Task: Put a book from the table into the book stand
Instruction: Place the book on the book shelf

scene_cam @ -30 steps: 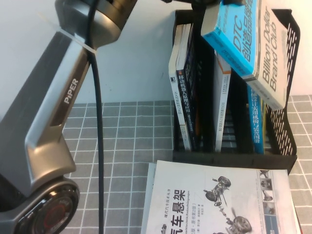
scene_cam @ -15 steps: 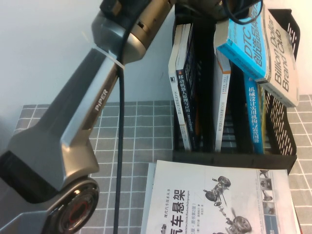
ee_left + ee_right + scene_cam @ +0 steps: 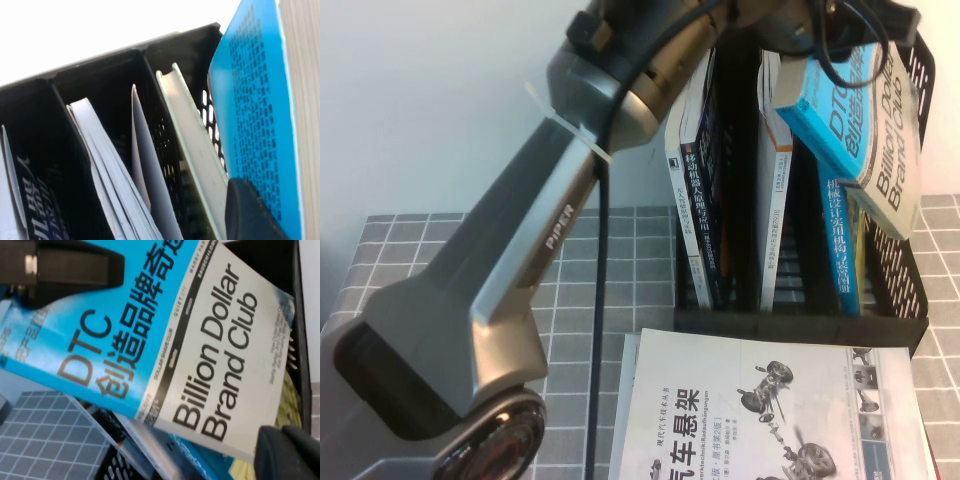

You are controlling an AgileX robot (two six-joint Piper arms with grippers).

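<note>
The blue and silver-grey "DTC / Billion Dollar Brand Club" book [image 3: 865,130] hangs tilted over the right slot of the black book stand [image 3: 800,325], its lower corner just above the stand's perforated right wall. My left gripper [image 3: 825,25] is shut on the book's top edge. One of its fingers [image 3: 247,212] presses the blue back cover [image 3: 255,110], another [image 3: 70,267] the front cover [image 3: 190,340]. My right gripper [image 3: 287,455] shows only in the right wrist view, shut and empty, next to the book's lower corner and the stand [image 3: 300,315].
The stand holds several upright books [image 3: 705,180], a white one [image 3: 775,200] and a slim blue-spined one [image 3: 840,240] in the right slot. A white car-suspension book [image 3: 770,410] lies on the grey grid table [image 3: 620,260] before the stand. My left arm [image 3: 520,260] crosses the left half.
My left arm has swung to the right and carried the book right and a little lower, turning it steeper over the stand's right slot.
</note>
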